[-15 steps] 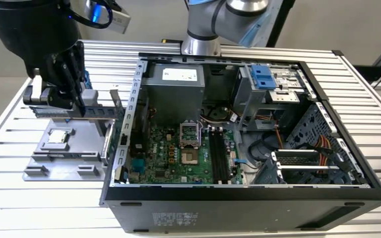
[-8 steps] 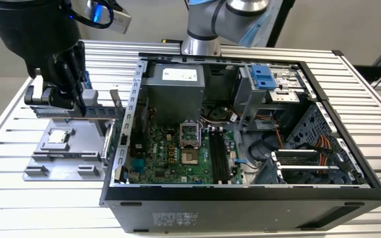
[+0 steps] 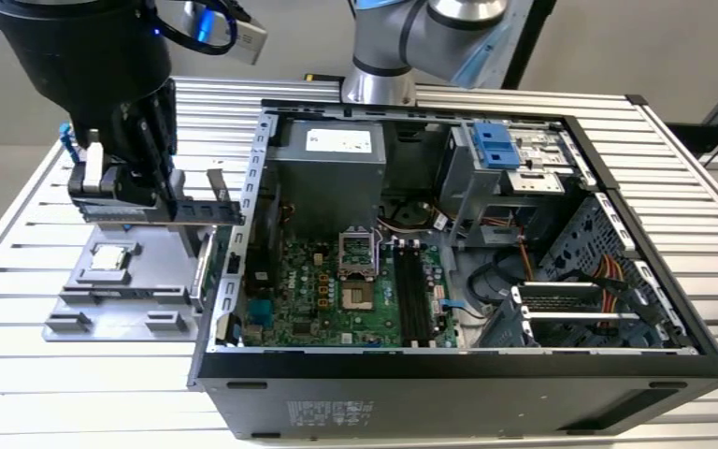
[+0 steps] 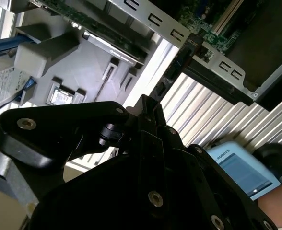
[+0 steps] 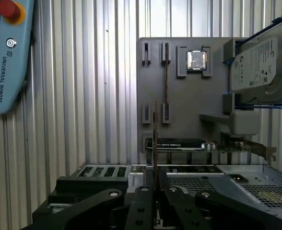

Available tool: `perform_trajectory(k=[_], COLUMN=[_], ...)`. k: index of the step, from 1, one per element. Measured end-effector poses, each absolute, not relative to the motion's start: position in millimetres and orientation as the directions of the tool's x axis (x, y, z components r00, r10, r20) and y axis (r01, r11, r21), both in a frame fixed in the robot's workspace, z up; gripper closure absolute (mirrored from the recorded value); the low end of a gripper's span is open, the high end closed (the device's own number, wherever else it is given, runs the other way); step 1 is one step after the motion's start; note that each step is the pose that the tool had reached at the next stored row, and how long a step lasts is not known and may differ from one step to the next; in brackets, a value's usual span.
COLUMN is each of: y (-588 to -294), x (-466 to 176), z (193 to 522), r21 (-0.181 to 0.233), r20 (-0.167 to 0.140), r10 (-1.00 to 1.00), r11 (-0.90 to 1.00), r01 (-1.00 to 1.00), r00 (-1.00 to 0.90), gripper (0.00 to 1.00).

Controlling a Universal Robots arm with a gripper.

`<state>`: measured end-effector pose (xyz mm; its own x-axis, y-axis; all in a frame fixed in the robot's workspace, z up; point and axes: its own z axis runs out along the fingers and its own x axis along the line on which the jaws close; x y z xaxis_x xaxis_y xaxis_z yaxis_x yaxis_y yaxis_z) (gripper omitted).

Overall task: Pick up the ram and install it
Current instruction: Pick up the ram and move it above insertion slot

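Pinch of my black claw (image 5: 155,189) grips thin dark ram stick (image 5: 155,139) over grey plastic tray (image 5: 189,110); seems light, stiff, fragile, best held mid-length.

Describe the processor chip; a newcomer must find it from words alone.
Beside the open computer case, on the exterior view's left, lies a grey tray. The processor chip sits flat on it: small, square, silver, unlike the boxy hard drive in its blue frame.
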<state>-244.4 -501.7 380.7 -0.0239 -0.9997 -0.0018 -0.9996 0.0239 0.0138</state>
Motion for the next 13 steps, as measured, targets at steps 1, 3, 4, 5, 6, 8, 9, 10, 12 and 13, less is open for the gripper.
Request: perform_trajectory(k=[1,3,4,5,6,8,9,10,12,13], y=[-502,-502,-502,-502,-502,-502,-502,-502,-502,-502], x=[-243,-241,-240,-239,-238,-236,-234,-233,-231,-229], z=[381,381,381,381,381,381,381,381,381,381], r21=[0.014,0.014,0.014,0.014,0.014,0.014,0.014,0.014,0.014,0.014], r20=[-0.002,-0.002,-0.002,-0.002,-0.002,-0.002,-0.002,-0.002,-0.002,-0.002], r10=[-1.000,-1.000,-1.000,-1.000,-1.000,-1.000,-1.000,-1.000,-1.000,-1.000], r11=[0.024,0.024,0.024,0.024,0.024,0.024,0.024,0.024,0.024,0.024], r01=[-1.000,-1.000,-1.000,-1.000,-1.000,-1.000,-1.000,-1.000,-1.000,-1.000], r00=[-0.024,-0.024,-0.024,-0.024,-0.024,-0.024,-0.024,-0.024,-0.024,-0.024], gripper=[1.00,1.00,1.00,1.00,1.00,1.00,1.00,1.00,1.00,1.00])
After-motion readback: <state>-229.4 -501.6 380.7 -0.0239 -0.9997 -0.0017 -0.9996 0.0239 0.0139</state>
